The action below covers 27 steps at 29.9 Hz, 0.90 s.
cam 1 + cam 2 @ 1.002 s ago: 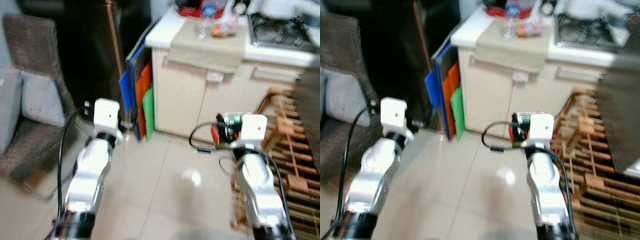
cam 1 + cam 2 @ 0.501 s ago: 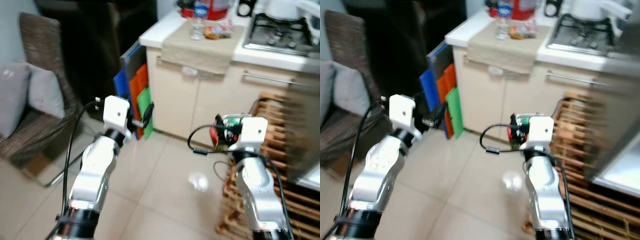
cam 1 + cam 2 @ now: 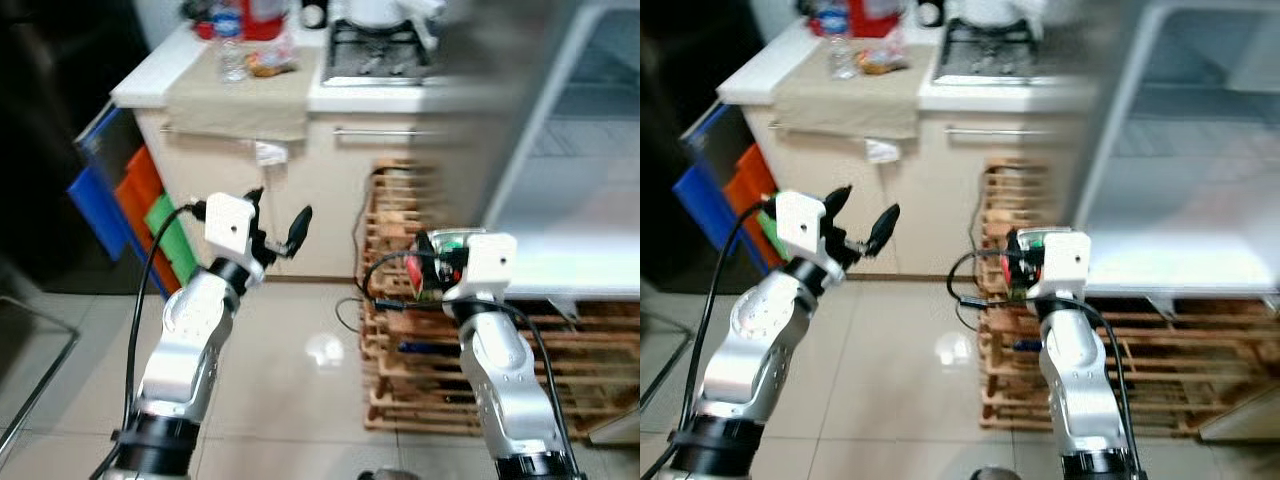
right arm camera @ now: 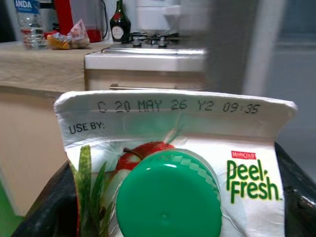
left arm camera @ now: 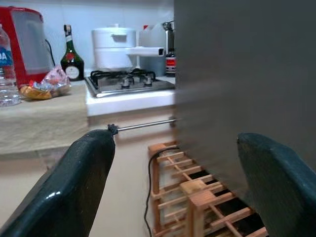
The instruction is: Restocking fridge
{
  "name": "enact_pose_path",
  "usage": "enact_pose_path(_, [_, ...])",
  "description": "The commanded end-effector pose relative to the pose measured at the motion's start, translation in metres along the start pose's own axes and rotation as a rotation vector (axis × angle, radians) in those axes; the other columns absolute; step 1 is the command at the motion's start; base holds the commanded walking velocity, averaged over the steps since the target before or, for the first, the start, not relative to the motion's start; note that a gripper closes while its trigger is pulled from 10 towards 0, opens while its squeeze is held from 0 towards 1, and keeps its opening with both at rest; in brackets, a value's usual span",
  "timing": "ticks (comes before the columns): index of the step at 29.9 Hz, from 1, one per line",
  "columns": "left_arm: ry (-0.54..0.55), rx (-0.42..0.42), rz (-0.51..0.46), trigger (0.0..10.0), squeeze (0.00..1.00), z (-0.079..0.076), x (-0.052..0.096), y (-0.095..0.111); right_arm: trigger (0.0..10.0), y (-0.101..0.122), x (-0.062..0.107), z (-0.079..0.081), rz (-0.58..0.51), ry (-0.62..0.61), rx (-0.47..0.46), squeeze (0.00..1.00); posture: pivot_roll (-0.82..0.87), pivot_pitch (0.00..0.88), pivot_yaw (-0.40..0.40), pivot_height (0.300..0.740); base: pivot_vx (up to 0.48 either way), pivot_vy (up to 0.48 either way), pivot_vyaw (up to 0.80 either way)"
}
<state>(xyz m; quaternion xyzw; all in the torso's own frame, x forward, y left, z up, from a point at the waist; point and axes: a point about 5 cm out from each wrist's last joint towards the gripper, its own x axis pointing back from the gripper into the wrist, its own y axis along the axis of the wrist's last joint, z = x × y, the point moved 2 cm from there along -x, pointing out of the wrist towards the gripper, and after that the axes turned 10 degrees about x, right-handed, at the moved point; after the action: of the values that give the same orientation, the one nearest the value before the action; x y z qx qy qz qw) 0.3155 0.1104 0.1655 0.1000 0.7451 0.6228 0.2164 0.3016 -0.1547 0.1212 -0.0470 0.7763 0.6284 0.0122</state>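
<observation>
Open fridge [image 3: 1180,180] ahead; right fingers [image 4: 44,207] gripping juice carton [image 4: 173,163]; left fingers [image 3: 298,225] spread.

Camera placement: head stereo pair, two wrist units
Head pair looks forward and down over both arms; wrist cameras face level, close; all share the stove [image 5: 126,79] on the desk [image 3: 150,75]

Even, bright indoor light; a soft white glare spot sits on the glossy beige floor tiles [image 3: 323,349] below the left jaws. The head views are motion-blurred, worst at the grey open fridge door [image 3: 500,110] beyond the right jaws. The green-capped juice carton [image 4: 173,168] is sharp up close, its background soft. The far left corner lies in deep shadow
</observation>
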Motion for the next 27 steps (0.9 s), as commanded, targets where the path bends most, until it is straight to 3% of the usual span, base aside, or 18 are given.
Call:
enact_pose_path(1, [0.027,-0.008,-0.003,10.0,0.00,0.005,0.005,0.000,10.0,0.006,-0.003,0.002,-0.022,0.015,0.004,0.00,-0.08,0.000,0.020,0.740,0.000,0.000,0.00])
enact_pose_path(7, [0.009,0.046,-0.047,10.0,0.00,-0.006,0.002,0.001,10.0,0.007,-0.004,-0.009,-0.026,0.009,0.015,0.00,-0.10,0.000,0.012,0.740,0.000,0.000,0.00])
enact_pose_path(15, [-0.106,0.087,-0.087,10.0,0.00,-0.021,0.001,0.010,10.0,0.009,-0.009,-0.012,-0.037,0.007,0.015,0.00,-0.09,0.000,0.027,0.740,0.000,-0.480,0.00])
enact_pose_path(22, [-0.160,0.104,-0.091,10.0,0.00,-0.025,0.003,0.012,10.0,0.006,-0.009,-0.011,-0.033,0.005,0.008,0.00,-0.08,0.000,0.030,0.740,0.000,-0.480,0.00])
enact_pose_path(27, [-0.099,0.066,-0.082,10.0,0.00,-0.017,0.000,0.011,10.0,0.005,-0.010,-0.010,-0.030,0.011,0.008,0.00,-0.08,0.000,0.028,0.740,0.000,-0.168,0.00])
